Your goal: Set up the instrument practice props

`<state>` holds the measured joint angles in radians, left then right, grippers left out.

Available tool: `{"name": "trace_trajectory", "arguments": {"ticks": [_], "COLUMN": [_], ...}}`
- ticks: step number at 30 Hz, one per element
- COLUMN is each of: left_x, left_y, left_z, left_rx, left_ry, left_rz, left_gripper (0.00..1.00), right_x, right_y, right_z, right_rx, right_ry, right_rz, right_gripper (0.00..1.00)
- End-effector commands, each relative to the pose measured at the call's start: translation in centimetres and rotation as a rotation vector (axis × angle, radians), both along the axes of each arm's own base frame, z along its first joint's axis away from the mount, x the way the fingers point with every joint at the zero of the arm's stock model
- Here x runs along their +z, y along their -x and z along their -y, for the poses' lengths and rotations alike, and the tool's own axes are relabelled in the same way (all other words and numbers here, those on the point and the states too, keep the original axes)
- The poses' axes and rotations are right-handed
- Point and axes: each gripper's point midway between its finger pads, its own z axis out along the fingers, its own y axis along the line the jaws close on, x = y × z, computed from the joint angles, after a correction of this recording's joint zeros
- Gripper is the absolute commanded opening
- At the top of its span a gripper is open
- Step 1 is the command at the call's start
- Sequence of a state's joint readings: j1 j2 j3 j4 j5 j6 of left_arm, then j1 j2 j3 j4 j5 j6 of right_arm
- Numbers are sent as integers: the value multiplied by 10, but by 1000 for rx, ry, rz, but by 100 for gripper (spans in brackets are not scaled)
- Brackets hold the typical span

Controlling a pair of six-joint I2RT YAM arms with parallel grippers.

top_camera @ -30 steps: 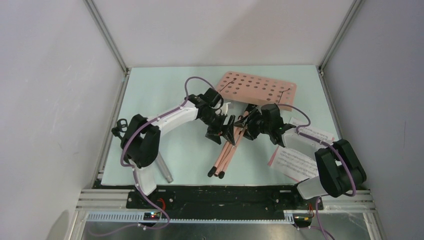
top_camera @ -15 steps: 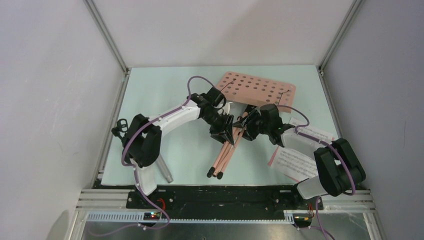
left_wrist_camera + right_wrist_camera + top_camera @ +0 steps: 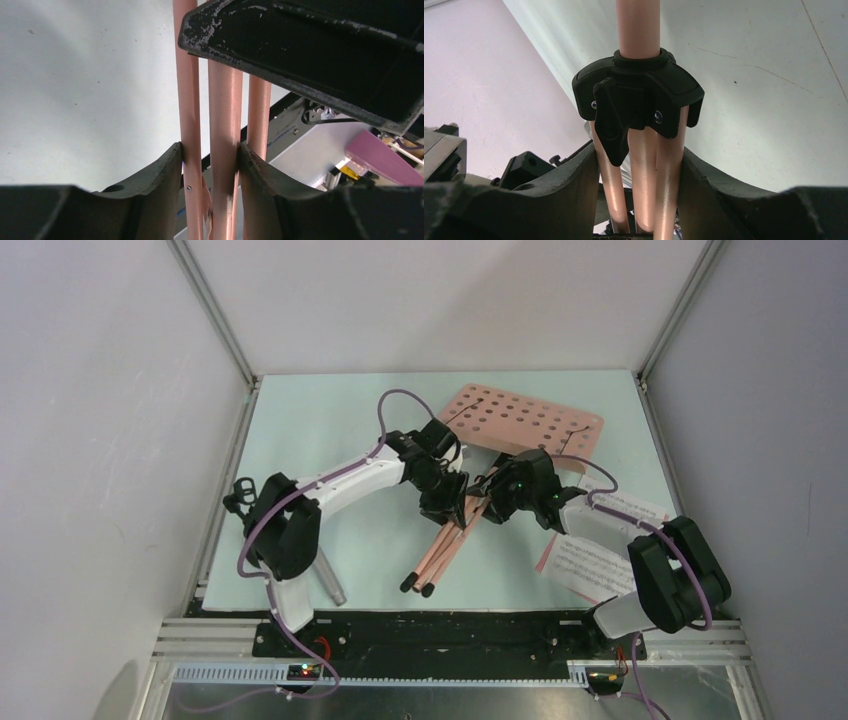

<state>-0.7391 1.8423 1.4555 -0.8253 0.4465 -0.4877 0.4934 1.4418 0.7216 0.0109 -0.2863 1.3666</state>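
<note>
The salmon-pink music stand (image 3: 527, 421) lies tilted over the mat, its perforated desk at the back and its folded legs (image 3: 436, 553) pointing toward me. My left gripper (image 3: 447, 508) is shut on the leg tubes (image 3: 225, 115); two tubes sit between its pads and a third runs outside the right finger. Beside it, my right gripper (image 3: 490, 502) is shut on the same bundle just below the black collar (image 3: 639, 97). Sheet-music pages (image 3: 590, 562) lie at the right. The grey microphone (image 3: 331, 580) lies near the front left. The small black mic stand (image 3: 238, 491) sits at the left edge.
The pale green mat (image 3: 320, 420) is bounded by white walls on both sides and at the back. A black rail (image 3: 430, 635) runs along the near edge, by the arm bases.
My left gripper has closed on the stand's legs. The leg ends have swung a little to the left and the desk has tipped. The right gripper keeps its grip.
</note>
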Motion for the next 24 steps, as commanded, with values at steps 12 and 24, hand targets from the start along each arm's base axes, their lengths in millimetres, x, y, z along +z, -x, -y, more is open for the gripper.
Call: {"name": "trace_trajectory", "arguments": {"ticks": [12, 24], "left_x": [22, 59], "left_y": [-22, -33], "left_z": [4, 5], "left_rx": [-18, 40], "left_ry": [40, 135], "left_rz": [193, 199], "left_gripper": [0, 0], "right_x": [95, 80], "right_y": [-16, 3], "right_z": [-28, -3], "right_rx": [48, 52], "right_ry": [-189, -81], "right_rz": [172, 133], "right_gripper": [65, 96]}}
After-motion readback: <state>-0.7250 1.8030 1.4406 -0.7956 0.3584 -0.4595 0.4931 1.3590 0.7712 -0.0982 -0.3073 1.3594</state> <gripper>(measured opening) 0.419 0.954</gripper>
